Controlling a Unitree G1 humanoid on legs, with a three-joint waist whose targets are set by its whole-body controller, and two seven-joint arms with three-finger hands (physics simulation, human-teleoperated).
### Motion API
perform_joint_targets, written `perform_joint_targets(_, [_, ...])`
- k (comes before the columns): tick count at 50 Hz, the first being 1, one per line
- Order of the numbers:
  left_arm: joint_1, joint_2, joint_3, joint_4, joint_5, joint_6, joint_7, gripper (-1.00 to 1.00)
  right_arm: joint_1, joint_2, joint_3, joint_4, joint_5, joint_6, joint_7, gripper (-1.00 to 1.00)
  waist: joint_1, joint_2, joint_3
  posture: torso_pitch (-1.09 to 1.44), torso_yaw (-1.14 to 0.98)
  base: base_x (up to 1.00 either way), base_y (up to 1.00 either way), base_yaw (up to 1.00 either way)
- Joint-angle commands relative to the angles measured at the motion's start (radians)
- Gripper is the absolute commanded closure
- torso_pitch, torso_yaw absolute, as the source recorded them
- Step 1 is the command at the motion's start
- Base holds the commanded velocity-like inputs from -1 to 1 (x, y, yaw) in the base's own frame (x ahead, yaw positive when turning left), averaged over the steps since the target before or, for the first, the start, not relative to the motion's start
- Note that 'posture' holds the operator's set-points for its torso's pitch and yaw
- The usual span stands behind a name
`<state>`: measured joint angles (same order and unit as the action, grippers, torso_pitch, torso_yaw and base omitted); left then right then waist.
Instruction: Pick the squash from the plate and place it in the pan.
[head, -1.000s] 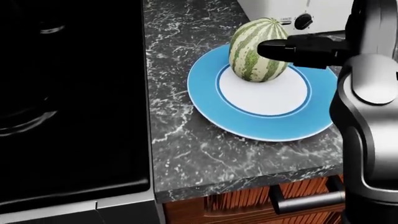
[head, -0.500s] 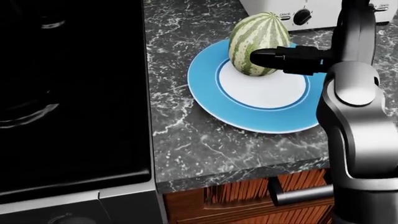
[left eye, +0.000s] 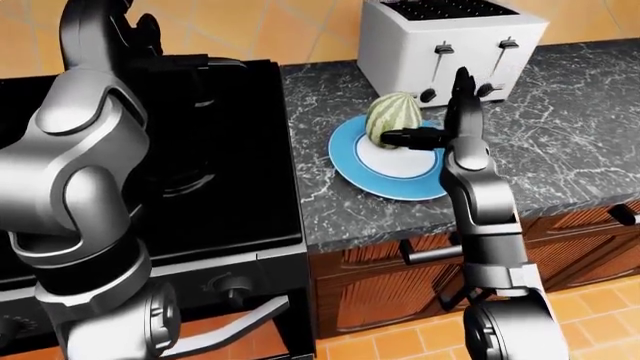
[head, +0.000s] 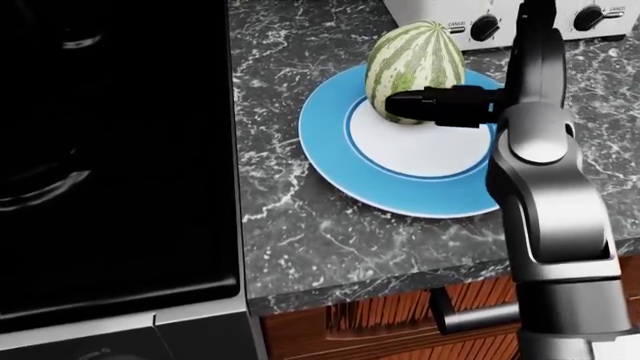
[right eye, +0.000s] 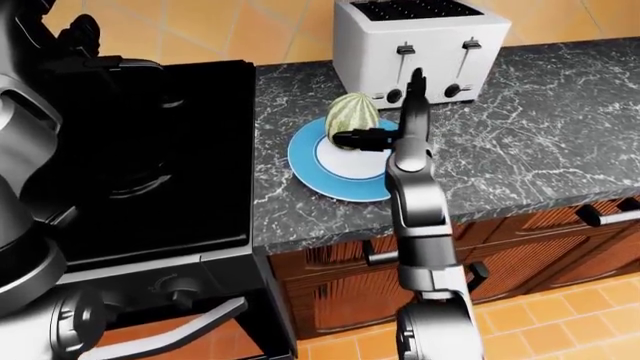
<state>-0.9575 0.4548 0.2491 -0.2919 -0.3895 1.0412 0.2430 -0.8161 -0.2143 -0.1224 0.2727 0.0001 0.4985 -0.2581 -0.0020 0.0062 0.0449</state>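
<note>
On the counter (head: 330, 247) sits a blue plate (head: 335, 161), and the squash (head: 415, 64) stands up on the part of the plate nearest the toaster (left eye: 445, 45). The right hand (head: 440, 105) comes in from the right of the head view. Its black fingers (head: 405, 105) point left and touch the low side of the squash. They lie close together and do not go around it, so they do not grip it. How far apart they are cannot be told, because they look like one dark shape.

The left hand (left eye: 120, 26) is up high at the top left of the left-eye view, over the black stove (left eye: 220, 172). Its fingers blend with the dark stove, so open or closed cannot be told.

The plate lies near the stove's edge, with a strip of bare counter between them. More bare counter lies between the plate and the counter's bottom edge in the head view. The toaster stands just beside the squash, so room is tight there.

The head view shows the fingers and squash up close, but only the toaster's knobs (head: 485, 28). The eye views show the whole toaster, a wide stretch of counter to the right, wood drawers (right eye: 560, 240) below, and the orange floor (left eye: 400, 341). The pan does not show clearly in any view.
</note>
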Motion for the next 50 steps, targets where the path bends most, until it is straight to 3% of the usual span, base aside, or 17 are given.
perform_joint_targets(1, [-0.03,0.012,0.01,-0.022,0.002,-0.031,0.001,-1.0,-0.038,-0.009,-0.004,-0.031,-0.007,-0.037,0.004,-1.0,0.0,0.001,-0.03,0.0,0.0,0.0,0.0,0.0])
perform_joint_targets(41, [-0.028,0.019,0.011,-0.008,-0.001,-0.044,0.002,-1.0,-0.083,0.024,0.014,0.145,-0.016,-0.137,0.005,-1.0,-0.002,0.006,-0.03,0.0,0.0,0.0,0.0,0.0])
perform_joint_targets(46, [-0.031,0.019,0.013,-0.013,-0.004,-0.037,0.004,-1.0,-0.098,0.021,0.012,0.168,-0.011,-0.148,0.002,-0.91,-0.002,0.006,-0.03,0.0,0.0,0.0,0.0,0.0])
perform_joint_targets(50, [-0.029,0.019,0.011,-0.014,-0.005,-0.038,0.005,-1.0,-0.108,0.022,0.014,0.195,-0.012,-0.16,0.0,-0.98,-0.002,0.006,-0.029,0.0,0.0,0.0,0.0,0.0])
